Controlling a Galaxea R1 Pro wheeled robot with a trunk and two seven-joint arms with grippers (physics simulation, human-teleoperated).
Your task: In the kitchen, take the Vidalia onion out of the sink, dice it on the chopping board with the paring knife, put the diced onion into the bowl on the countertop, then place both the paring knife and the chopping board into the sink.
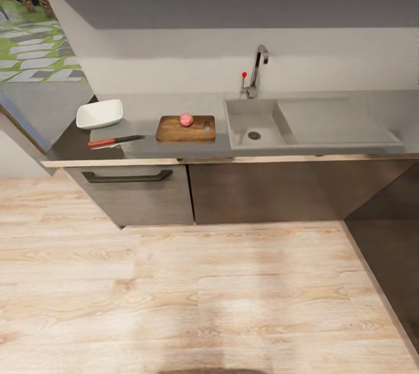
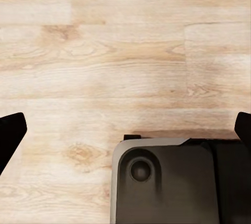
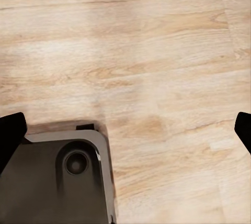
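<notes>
The pinkish Vidalia onion (image 1: 186,119) rests on the brown chopping board (image 1: 185,129), which lies on the grey countertop (image 1: 142,115) just left of the sink (image 1: 256,123). Left of the board lies the paring knife (image 1: 114,141), its reddish handle pointing left. Behind the knife stands the white squarish bowl (image 1: 100,113). The sink basin holds only its dark drain, with the chrome tap behind it. My left gripper (image 2: 125,130) hangs over the wooden floor, its dark fingertips (image 2: 10,132) far apart, open and empty. My right gripper (image 3: 125,130) is likewise open over the floor.
Dark cabinets with a long handle (image 1: 127,176) stand under the countertop. A steel draining surface (image 1: 331,120) extends right of the sink. A dark cabinet side (image 1: 390,246) juts out at the right. Wooden floor (image 1: 192,292) lies between me and the counter. My grey base (image 2: 172,182) shows below both wrists.
</notes>
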